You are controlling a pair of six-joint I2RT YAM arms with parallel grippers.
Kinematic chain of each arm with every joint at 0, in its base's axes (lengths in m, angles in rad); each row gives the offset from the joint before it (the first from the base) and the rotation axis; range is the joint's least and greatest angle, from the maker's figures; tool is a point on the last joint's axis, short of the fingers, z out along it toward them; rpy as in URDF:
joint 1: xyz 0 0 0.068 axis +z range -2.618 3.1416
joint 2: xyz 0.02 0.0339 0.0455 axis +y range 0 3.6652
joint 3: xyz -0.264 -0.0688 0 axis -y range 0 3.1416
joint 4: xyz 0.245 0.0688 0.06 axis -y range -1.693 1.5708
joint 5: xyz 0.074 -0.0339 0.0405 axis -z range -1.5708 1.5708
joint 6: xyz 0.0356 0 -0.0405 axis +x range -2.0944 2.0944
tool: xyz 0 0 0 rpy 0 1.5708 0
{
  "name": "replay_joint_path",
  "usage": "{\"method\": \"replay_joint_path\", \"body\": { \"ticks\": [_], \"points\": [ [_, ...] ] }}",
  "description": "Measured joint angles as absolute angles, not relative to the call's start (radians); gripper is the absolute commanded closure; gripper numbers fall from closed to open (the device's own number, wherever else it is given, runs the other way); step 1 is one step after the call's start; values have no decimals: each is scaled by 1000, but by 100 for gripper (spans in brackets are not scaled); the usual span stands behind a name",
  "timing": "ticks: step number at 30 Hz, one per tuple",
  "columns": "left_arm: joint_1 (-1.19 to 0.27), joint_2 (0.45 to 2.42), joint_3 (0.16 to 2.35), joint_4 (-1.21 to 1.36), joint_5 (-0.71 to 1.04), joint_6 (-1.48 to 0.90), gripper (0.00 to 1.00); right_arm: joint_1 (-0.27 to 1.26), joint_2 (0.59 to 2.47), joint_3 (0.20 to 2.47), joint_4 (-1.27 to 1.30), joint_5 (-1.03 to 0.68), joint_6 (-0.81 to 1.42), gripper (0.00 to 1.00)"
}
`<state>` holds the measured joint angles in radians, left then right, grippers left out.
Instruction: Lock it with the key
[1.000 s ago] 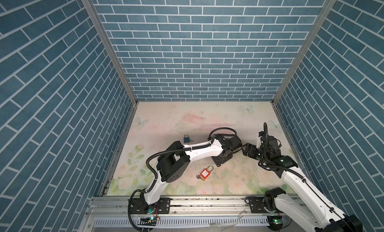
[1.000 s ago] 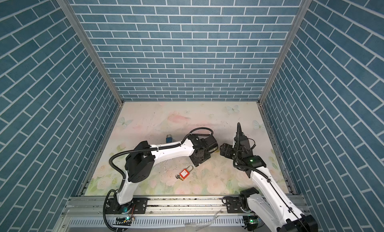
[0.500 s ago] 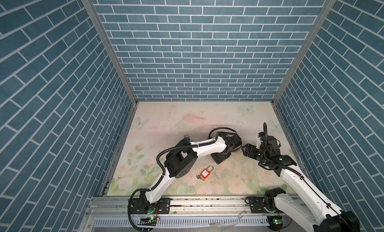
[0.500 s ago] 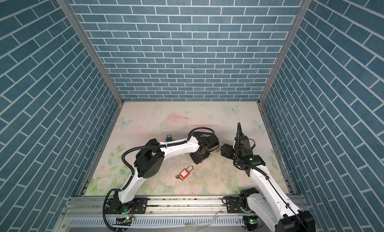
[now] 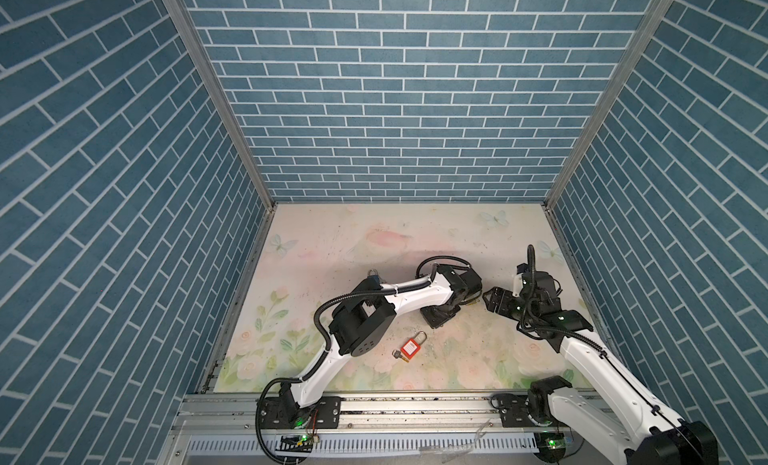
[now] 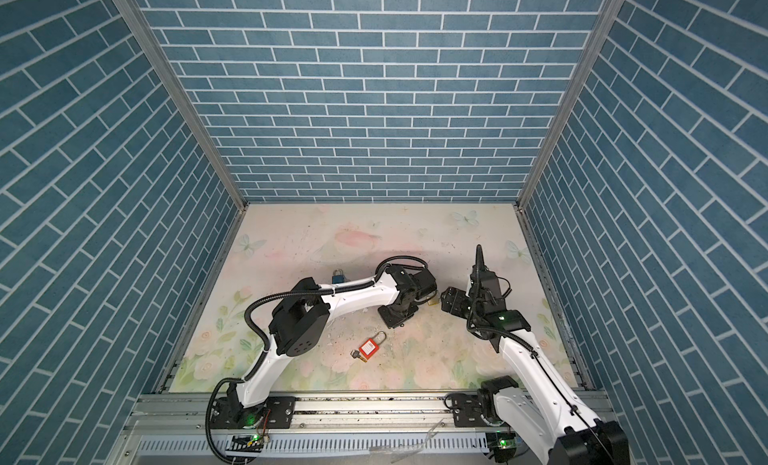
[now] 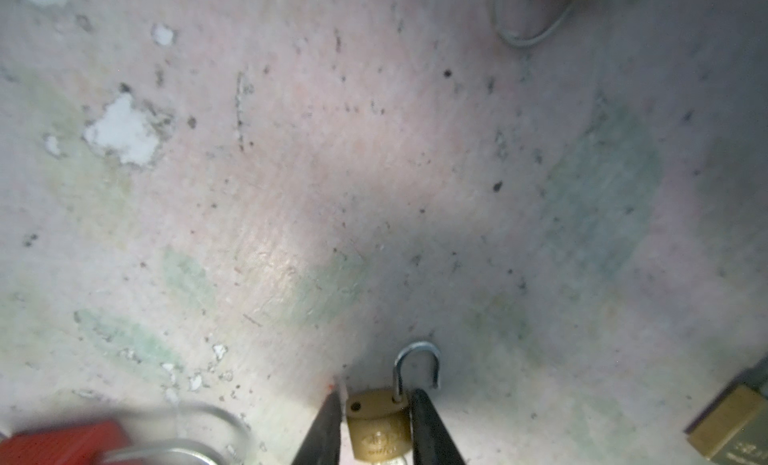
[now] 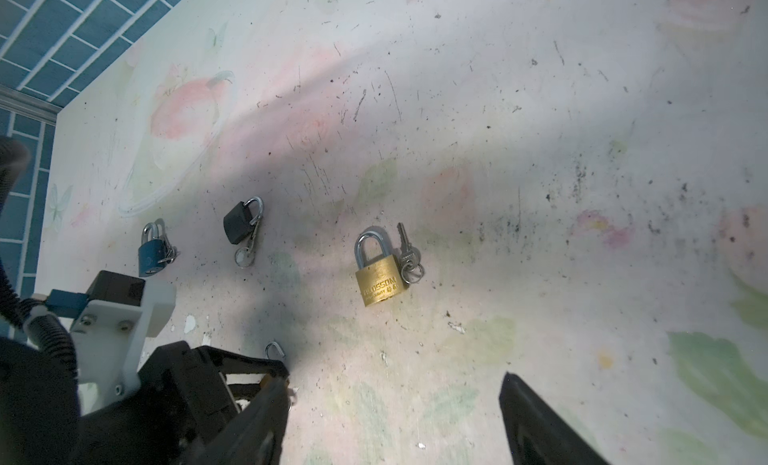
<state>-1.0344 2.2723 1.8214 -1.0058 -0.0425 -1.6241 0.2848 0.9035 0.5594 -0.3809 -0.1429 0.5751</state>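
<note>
One small brass padlock is sitting between the two dark fingers of the left gripper, which are pressing against both sides of its body. Its silver shackle is standing open, with one leg in the body and the free end swung clear of its hole. Whether a key is sitting in it cannot be told. In both top views this gripper is hanging low over the floral mat, right of the middle, with a sliver of brass showing beside its wrist. Just beside it and facing it, the right gripper is hovering with its jaws spread wide and nothing between them. Elsewhere on the mat, a larger brass padlock is lying flat with its shackle down and a ringed key touching its side. A black padlock and a blue padlock are lying in a row with it. Nearer the robot's base, a red padlock is lying apart from the rest.
</note>
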Motion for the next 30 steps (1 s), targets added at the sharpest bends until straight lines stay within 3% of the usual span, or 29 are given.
{"method": "replay_joint_path", "body": {
  "ticks": [8, 15, 20, 25, 30],
  "points": [
    [-1034, 2252, 1790, -971, -37, -1586, 100, 281, 922, 564, -384, -150, 575, 20],
    [-1029, 2157, 1666, -727, -41, -1237, 100, 270, 909, 701, -438, -183, 575, 20],
    [-1015, 1928, 1470, -489, -36, -878, 100, 248, 867, 820, -472, -232, 574, 19],
    [-907, 1641, 1214, -202, 136, -556, 100, 237, 839, 868, -494, -360, 558, 19],
    [-771, 1515, 1030, 43, 362, -353, 100, 239, 803, 851, -479, -521, 550, 23]
  ]
}}
